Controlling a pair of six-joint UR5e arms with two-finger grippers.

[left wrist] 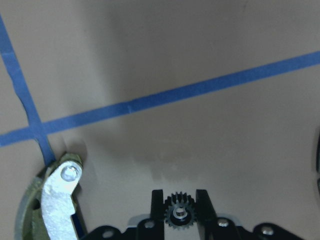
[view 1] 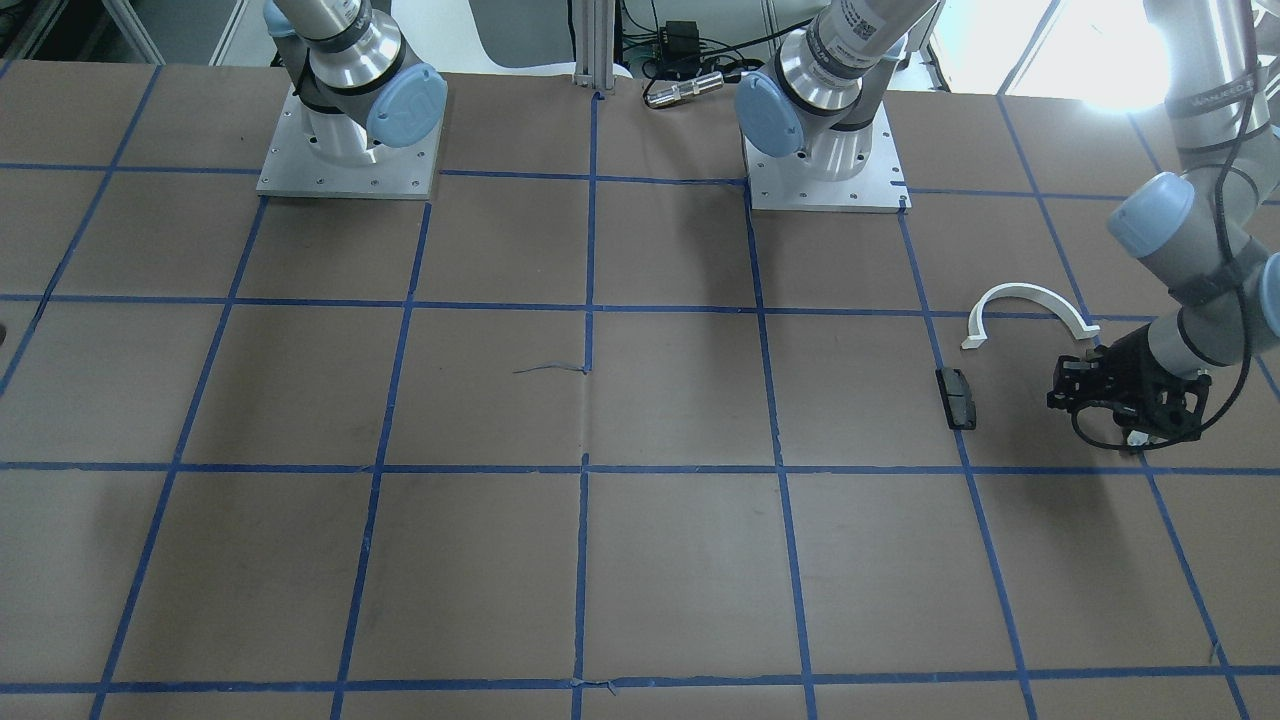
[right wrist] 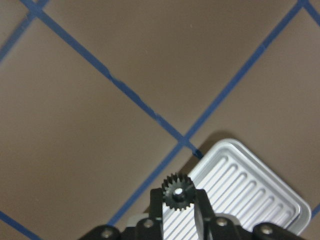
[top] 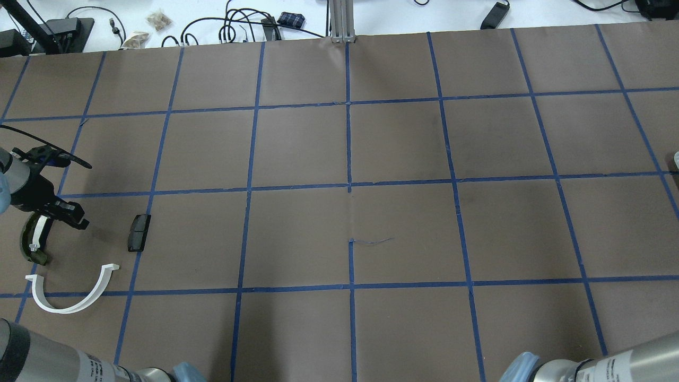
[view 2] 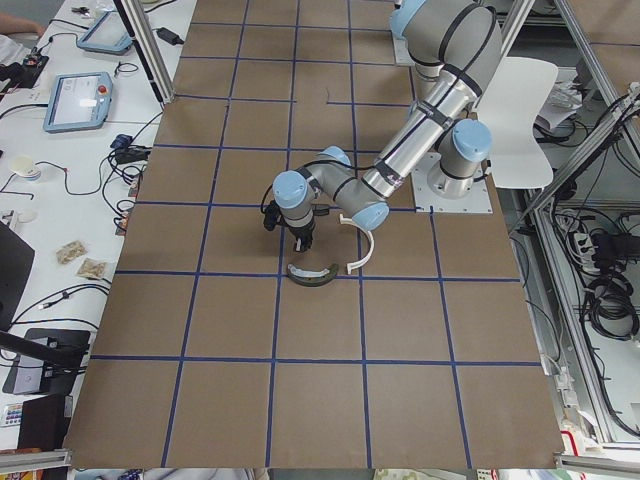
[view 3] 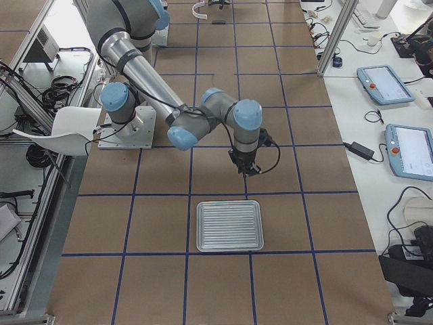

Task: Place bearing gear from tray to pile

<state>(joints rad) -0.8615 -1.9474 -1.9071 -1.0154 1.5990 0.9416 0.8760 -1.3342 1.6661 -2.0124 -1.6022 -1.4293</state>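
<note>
In the left wrist view my left gripper (left wrist: 179, 200) is shut on a small black bearing gear (left wrist: 179, 216), just above the table. It hangs over the pile at the table's left: a dark olive curved shoe (top: 33, 241) with a white strip, a white half-ring arc (top: 74, 297) and a black rectangular pad (top: 139, 232). The shoe (left wrist: 55, 200) lies just left of the fingers. My right gripper (right wrist: 178, 198) is shut on a second black gear (right wrist: 178, 190) and hovers beside the ribbed metal tray (right wrist: 250, 185).
The tray (view 3: 229, 225) lies at the table's right end and looks bare in the exterior right view. The brown table has a blue tape grid. Both arm bases (view 1: 345, 150) stand at the robot's side. Cables and pendants lie beyond the far edge.
</note>
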